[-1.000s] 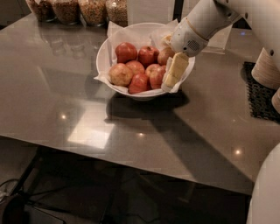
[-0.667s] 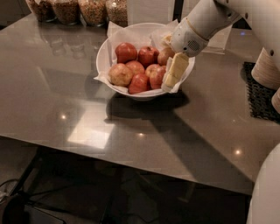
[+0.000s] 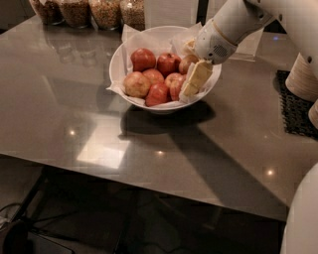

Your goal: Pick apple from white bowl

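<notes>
Reaching into the right side of the white bowl (image 3: 115,62) on the table (image 3: 69,99), the gripper (image 3: 195,79) is seen beside, perhaps touching, the apple (image 3: 174,82); its grip cannot be told.

Gripper (image 3: 195,80) low in the white bowl (image 3: 115,60) on the side nearest the desk's right edge, hiding part of an apple (image 3: 174,82), jars (image 3: 106,10) along the far edge cropped above, black mat (image 3: 294,105) cut off at right.
</notes>
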Action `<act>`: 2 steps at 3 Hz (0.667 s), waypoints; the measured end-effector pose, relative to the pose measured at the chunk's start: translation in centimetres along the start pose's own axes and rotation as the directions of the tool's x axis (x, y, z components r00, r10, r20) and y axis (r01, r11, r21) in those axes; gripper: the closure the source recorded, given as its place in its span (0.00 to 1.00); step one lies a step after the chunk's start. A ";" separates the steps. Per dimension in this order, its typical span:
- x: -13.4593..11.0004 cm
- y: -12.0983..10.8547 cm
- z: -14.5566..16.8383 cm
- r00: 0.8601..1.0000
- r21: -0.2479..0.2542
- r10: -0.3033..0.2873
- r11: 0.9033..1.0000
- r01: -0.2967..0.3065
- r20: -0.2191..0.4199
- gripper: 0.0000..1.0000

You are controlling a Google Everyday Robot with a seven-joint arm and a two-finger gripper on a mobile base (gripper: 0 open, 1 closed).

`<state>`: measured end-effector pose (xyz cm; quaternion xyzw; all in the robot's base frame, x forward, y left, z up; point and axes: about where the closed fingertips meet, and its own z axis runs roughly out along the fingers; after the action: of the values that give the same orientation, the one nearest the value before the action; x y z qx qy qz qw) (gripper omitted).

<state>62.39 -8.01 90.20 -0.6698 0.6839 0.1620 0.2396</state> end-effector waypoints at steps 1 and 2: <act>0.0 0.0 0.0 1.000 0.000 0.000 1.000 0.000 0.000 0.65; 0.0 0.0 0.0 1.000 0.000 0.000 1.000 0.000 0.000 0.89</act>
<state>62.39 -8.00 90.19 -0.6698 0.6839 0.1620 0.2396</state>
